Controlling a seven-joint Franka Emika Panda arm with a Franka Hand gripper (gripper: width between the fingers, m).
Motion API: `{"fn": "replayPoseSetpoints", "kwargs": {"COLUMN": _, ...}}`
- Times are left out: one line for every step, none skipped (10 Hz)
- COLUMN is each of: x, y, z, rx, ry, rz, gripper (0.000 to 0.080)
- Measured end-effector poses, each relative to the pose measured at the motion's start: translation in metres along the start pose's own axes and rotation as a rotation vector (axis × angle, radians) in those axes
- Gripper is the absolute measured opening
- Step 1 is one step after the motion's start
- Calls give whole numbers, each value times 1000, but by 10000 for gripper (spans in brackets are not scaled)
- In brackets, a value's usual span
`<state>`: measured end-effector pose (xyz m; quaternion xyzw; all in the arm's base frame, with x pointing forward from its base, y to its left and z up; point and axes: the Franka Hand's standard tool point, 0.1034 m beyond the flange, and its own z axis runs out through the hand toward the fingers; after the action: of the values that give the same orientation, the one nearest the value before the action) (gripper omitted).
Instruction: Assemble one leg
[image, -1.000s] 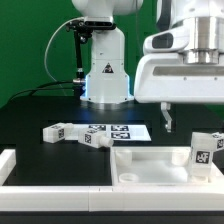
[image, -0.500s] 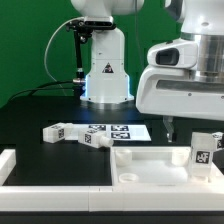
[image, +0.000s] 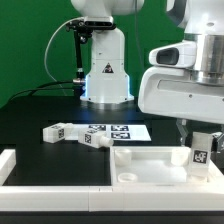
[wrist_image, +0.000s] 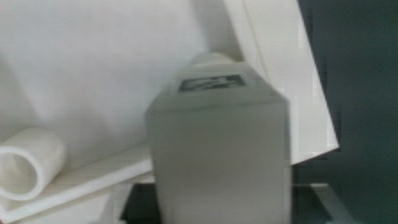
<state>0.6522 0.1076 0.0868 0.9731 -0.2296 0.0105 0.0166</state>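
Exterior view: fingers (image: 183, 127) partly behind leg (image: 201, 153)

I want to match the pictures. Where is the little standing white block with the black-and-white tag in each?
Exterior view: the small white oblong tagged block stands upright at the exterior view's right, by the large white rimmed panel.
Wrist view: it looms close, grey in shadow.
Shared landmark: that panel.

The leg (image: 203, 150) looks like smooth matt white plastic, as does the big panel (image: 150, 158); the table (image: 30, 115) is dull black; the arm's shell (image: 180, 90) shines faintly.
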Motion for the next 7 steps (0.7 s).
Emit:
{"fn": "replayPoseSetpoints", "kwargs": {"x": 0, "y": 0, "z": 0, "rx": 0, "ry": 0, "rz": 75, "gripper": 282}}
{"fn": "replayPoseSetpoints", "kwargs": {"x": 0, "y": 0, "z": 1, "rx": -2, "ry": 0, "rz": 139, "gripper": 282}}
{"fn": "replayPoseSetpoints", "kwargs": {"x": 2, "y": 2, "z": 1, "rx": -12, "ry": 16, "rz": 264, "gripper": 282}}
{"fn": "replayPoseSetpoints", "kwargs": {"x": 3, "y": 3, "z": 2, "rx": -14, "ry": 18, "rz": 351, "gripper": 282}}
{"fn": "replayPoseSetpoints", "kwargs": {"x": 5, "y": 7, "z": 2, "rx": -17, "ry": 18, "rz": 488, "gripper": 282}}
{"fn": "replayPoseSetpoints", "kwargs": {"x": 5, "y": 11, "z": 3, "rx": -19, "ry": 7, "rz": 624, "gripper": 282}}
{"fn": "replayPoseSetpoints", "kwargs": {"x": 5, "y": 13, "z": 4, "rx": -11, "ry": -14, "rz": 750, "gripper": 282}}
